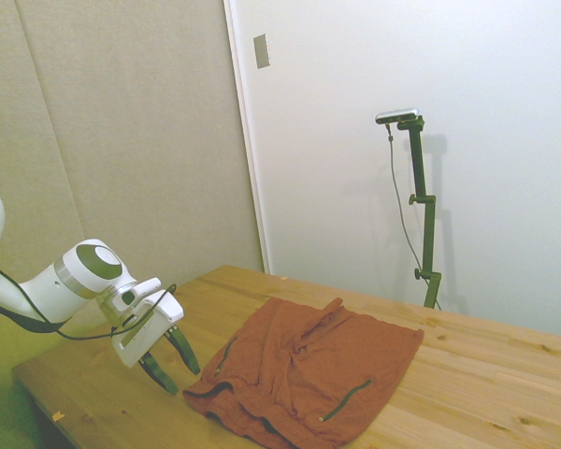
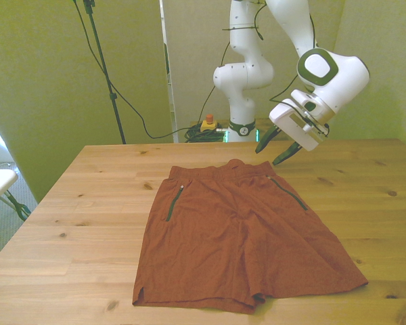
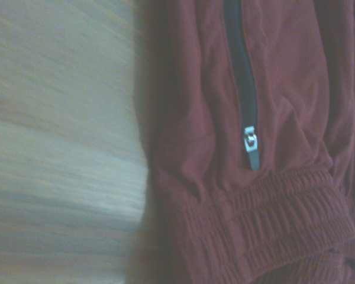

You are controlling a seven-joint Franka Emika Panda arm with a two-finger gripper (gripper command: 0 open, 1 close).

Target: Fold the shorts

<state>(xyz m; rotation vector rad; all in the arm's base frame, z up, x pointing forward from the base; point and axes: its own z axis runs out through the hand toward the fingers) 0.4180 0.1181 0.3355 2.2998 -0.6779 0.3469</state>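
Front view: gripper [image 2: 277, 152] open, holding nothing, hovering just off the waistband corner of the shorts [image 2: 240, 233], which lie flat, unfolded on the table [image 2: 88, 203].

Rust-orange shorts [image 2: 237, 237] with dark green zips [image 2: 174, 203]; pale wooden table [image 2: 88, 203].

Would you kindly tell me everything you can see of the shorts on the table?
The shorts are rust-orange soft cloth, wrinkled, lying spread flat and unfolded on the wooden table. The gathered waistband faces the robot, the leg hems the near edge. Each side has a thin dark pocket zip; one shows a small metal pull. The open pincer hovers beside the waistband corner, apparently not touching.
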